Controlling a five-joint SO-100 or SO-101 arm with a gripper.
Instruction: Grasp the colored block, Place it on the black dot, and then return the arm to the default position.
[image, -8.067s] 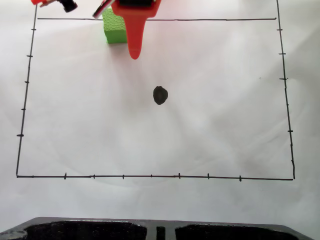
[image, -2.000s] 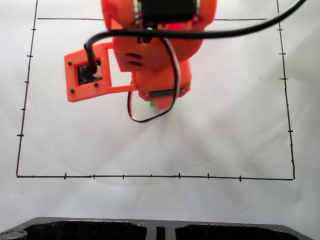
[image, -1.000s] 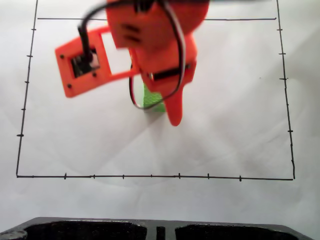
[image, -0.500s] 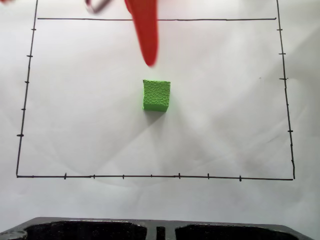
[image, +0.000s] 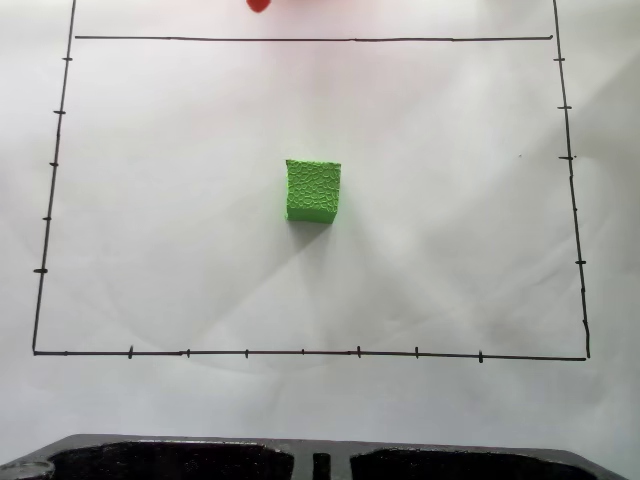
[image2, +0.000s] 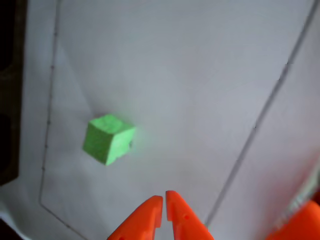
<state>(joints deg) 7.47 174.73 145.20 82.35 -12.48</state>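
Tool (image2: 164, 200) tips are pinched together with nothing between them, just a hairline slit, poking up from the 6 o'clock edge of the wrist view. In the fixed view all you get of the arm (image: 259, 4) is a tiny orange blob at roughly 12 o'clock, right on the top edge. So my read is it's heading home to the default pose, and the shut, empty fingers fit that.

Moving out from there: the colored block (image2: 108, 138) sits up and to the left of the tips in the wrist view, around 10 o'clock from them, well apart and a bit blurry. In the fixed view the colored block (image: 313, 190) is flat on the white worktop (image: 470, 250), pretty much dead centre of the drawn black rectangle (image: 300, 352). Can't see the black dot anywhere, which makes sense if the cube is parked right on top of it, since it's the wider of the two. Can't confirm it's covered though, just a guess.

Compared with half a second back: the block hasn't budged, but the orange finger that reached down to just above it is nearly gone from the fixed view. A second back the arm was right over the cube.
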